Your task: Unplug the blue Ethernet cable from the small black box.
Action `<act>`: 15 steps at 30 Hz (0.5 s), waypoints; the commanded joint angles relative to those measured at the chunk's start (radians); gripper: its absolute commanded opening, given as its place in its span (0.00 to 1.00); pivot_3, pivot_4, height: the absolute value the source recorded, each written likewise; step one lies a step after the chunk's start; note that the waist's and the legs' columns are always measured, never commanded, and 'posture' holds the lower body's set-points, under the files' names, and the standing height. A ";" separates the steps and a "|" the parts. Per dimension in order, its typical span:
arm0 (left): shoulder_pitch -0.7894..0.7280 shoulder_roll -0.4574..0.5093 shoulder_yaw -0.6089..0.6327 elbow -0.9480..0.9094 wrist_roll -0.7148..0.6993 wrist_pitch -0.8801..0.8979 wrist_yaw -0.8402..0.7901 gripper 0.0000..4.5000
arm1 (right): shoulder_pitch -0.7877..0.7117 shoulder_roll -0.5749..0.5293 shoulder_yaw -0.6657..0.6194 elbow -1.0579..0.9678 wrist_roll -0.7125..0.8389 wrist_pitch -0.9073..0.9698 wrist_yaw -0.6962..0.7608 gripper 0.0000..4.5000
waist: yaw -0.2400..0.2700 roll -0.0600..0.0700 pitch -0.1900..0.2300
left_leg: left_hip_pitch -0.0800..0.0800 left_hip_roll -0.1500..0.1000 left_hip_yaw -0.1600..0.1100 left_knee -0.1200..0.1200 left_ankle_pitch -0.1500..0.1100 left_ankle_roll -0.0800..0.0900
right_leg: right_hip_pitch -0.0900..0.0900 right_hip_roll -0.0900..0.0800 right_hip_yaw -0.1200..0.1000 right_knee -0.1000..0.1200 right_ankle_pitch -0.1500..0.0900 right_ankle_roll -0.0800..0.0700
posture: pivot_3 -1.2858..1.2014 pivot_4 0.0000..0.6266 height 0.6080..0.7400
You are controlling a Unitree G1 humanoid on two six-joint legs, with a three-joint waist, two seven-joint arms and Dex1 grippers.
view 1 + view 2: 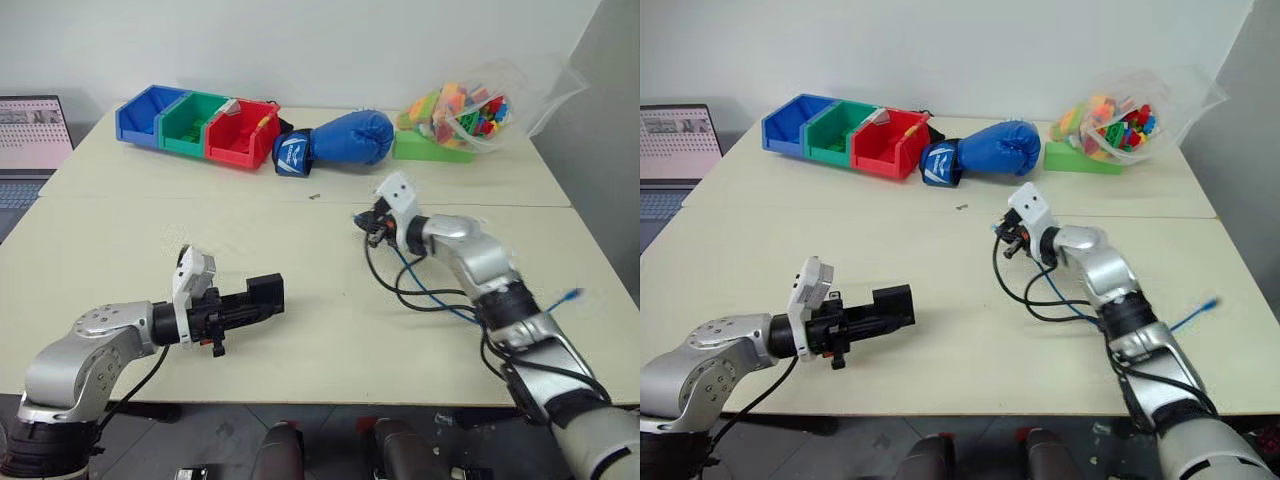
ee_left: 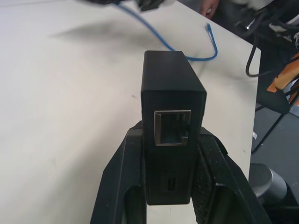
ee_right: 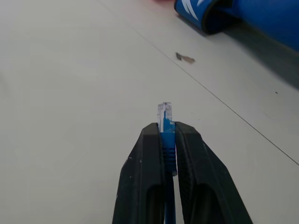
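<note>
Unplugging looks done: box [image 2: 172, 126] clamped in left gripper [image 1: 262, 296] above the worktop's near edge, port empty. Cable [image 1: 432, 292] plug pinched in right gripper [image 3: 167, 140], held over mid-worktop toward the far side, well apart from box; rest trailing back to near right edge, free plug [image 1: 572, 295] lying there. Nothing left but setting both down, probably.

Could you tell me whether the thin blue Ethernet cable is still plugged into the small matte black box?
No, the small matte black box shows an empty port.
</note>
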 commanded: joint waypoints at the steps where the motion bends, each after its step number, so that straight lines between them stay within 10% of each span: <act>1: -0.006 -0.007 -0.008 -0.023 0.021 -0.041 0.009 0.17 | -0.127 0.048 -0.037 0.280 -0.069 -0.125 -0.079 0.02 | 0.000 0.000 0.000 | -0.001 0.000 0.000 0.000 0.000 0.000 | -0.001 0.000 0.000 0.000 0.000 0.000 | 0.52 0.24 1.00; 9: -0.015 -0.066 -0.001 0.010 0.079 -0.096 0.109 0.17 | -0.208 0.091 -0.123 0.484 -0.081 -0.204 -0.055 0.38 | -0.001 0.000 0.000 | -0.002 0.000 0.001 -0.001 0.000 0.000 | -0.003 -0.001 0.001 0.001 0.000 -0.001 | 0.52 0.24 1.00; 15: -0.108 -0.136 0.013 0.148 0.182 -0.188 0.261 0.17 | -0.142 0.012 -0.136 0.267 -0.088 -0.211 0.049 0.67 | 0.001 0.001 0.001 | -0.002 0.000 0.001 -0.001 0.000 0.000 | -0.003 0.000 0.000 0.002 0.000 -0.001 | 0.52 0.24 1.00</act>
